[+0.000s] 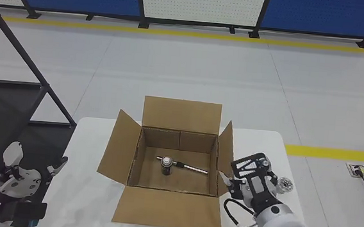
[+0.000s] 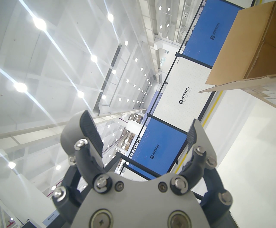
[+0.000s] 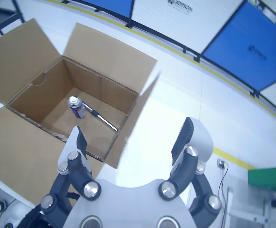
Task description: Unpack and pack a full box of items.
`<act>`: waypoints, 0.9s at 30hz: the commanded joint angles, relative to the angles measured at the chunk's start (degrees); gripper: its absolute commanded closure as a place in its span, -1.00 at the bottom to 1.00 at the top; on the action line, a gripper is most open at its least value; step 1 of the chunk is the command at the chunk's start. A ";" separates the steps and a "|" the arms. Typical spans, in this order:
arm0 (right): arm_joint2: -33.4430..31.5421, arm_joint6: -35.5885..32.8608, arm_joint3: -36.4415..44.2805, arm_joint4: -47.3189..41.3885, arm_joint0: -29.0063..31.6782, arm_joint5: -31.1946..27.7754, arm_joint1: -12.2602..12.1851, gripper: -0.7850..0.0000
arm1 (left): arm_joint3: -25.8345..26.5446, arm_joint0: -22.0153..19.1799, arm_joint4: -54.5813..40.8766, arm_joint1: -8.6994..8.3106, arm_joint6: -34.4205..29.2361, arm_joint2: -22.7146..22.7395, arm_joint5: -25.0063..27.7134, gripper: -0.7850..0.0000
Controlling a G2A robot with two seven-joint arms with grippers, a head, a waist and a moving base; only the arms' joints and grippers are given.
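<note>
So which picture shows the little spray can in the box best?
The right wrist view: the spray can stands upright on the box floor, cap and side both clear. The top view shows it tiny, from above. The left wrist view catches the box's outside flaps.

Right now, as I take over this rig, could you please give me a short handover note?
The left pincer is open and empty, off the left side of the box.
The right pincer is open and empty, by the box's right flap.
The box sits on the table, four flaps spread. Inside, a spray can stands upright; a metal rod lies beside it, one end at the can.
Done: box opened.
Left, probably: lift out both items, then repack.
</note>
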State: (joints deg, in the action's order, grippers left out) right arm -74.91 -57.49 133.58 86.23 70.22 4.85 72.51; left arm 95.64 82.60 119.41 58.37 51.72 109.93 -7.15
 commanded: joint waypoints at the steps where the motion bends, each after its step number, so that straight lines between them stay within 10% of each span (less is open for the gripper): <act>1: -3.69 1.43 -0.25 -1.88 3.03 3.05 0.02 -1.00 | 0.00 0.00 0.00 0.00 0.00 0.00 0.00 -1.00; 8: -12.67 1.19 -7.96 -8.78 5.30 4.62 -0.11 -1.00 | 0.00 0.00 0.00 0.00 0.00 0.00 0.00 -1.00; 27: -11.05 -0.55 -15.78 -13.18 2.17 0.33 -0.08 -1.00 | 0.00 0.00 0.00 0.00 0.00 0.00 0.00 -1.00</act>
State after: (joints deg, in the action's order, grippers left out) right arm -85.94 -58.36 120.30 74.73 73.44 4.44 72.34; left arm 95.64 82.60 119.41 58.37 51.72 109.93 -7.15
